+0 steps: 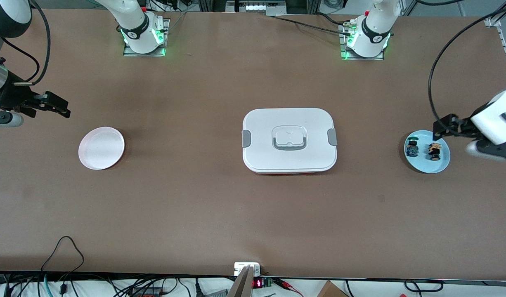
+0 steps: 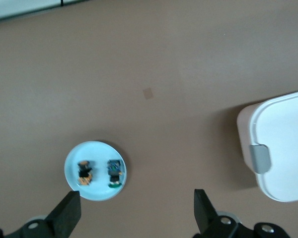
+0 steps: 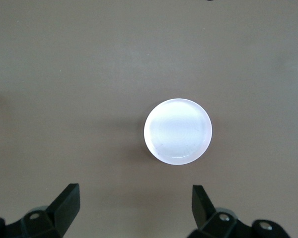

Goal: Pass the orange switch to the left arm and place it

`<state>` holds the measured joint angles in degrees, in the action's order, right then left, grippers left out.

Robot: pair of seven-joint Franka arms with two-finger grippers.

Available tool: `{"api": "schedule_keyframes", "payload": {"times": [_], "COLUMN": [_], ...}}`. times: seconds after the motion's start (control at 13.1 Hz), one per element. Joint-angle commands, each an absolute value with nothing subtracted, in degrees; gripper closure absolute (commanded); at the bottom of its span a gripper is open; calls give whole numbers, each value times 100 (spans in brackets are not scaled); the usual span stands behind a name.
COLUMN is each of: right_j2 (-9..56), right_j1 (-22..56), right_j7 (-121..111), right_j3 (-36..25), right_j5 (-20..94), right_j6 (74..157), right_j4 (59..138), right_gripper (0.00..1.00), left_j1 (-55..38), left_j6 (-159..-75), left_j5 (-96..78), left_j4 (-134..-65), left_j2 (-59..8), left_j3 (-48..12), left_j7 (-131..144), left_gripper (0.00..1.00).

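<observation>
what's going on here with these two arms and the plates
Nothing is held yet. The orange switch lies on a blue plate at the left arm's end of the table, beside a blue and green component. The left gripper hangs open over that plate's edge. The right gripper waits open in the air at the other end, near an empty pink plate. The white box sits closed on the table between the two plates.
</observation>
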<state>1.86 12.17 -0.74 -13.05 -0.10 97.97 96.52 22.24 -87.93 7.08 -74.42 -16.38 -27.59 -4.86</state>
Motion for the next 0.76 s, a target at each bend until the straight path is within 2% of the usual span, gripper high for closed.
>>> {"api": "schedule_keyframes", "payload": {"times": [0.0,0.08,0.15,0.38,0.61,0.69], "right_j2": [202,202,202,211,211,211], "right_j1": [1187,1187,1187,1187,1187,1187], "right_j7": [-149,-149,-149,-149,-149,-149], "right_j3": [-1274,-1274,-1274,-1274,-1274,-1274], "right_j5": [9,-9,0,9,9,9], "right_j6": [9651,9616,9607,9606,9606,9606], "right_j4": [9519,9519,9510,9510,9510,9518], "right_gripper": [0,0,0,0,0,0], "left_j1": [981,558,328,308,299,308], "left_j6": [-8684,-8684,-8692,-8928,-9613,-9676], "left_j5": [-122,-123,-123,-70,-62,-62], "left_j4": [-7593,-7776,-8048,-9119,-10226,-10387], "left_j2": [-1197,-1047,-846,-222,341,412], "left_j3": [-562,47,383,483,483,475], "left_j7": [-1183,-1343,-1380,-1310,-1283,-1283], "left_gripper": [0,0,0,0,0,0]}}
